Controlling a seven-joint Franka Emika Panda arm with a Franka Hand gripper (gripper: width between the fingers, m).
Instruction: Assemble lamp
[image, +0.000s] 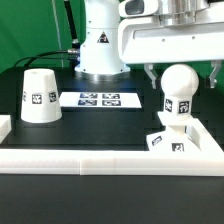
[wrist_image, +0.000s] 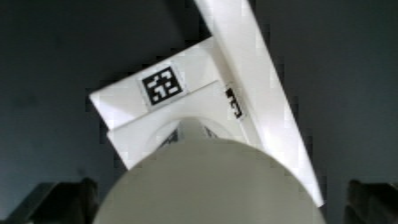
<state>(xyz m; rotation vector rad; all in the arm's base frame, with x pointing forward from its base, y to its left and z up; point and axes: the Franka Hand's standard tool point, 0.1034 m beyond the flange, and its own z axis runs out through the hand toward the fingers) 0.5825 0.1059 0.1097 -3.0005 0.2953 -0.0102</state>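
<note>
The ball-shaped bulb (image: 178, 86) stands upright with its neck on the blocky square base (image: 168, 141), which sits in the corner of the rail at the exterior view's right. My gripper (image: 181, 72) is open just above, one finger on each side of the bulb and neither touching it. In the wrist view the bulb (wrist_image: 205, 180) fills the near middle, with the base (wrist_image: 169, 95) below it and the dark fingertips (wrist_image: 63, 203) at the sides. The cone shade (image: 39, 98) stands on the table at the exterior view's left.
The marker board (image: 98, 98) lies flat in the middle, in front of the arm's base. The long white border rail (image: 100, 160) runs along the front and turns up both sides; it also shows in the wrist view (wrist_image: 249, 50).
</note>
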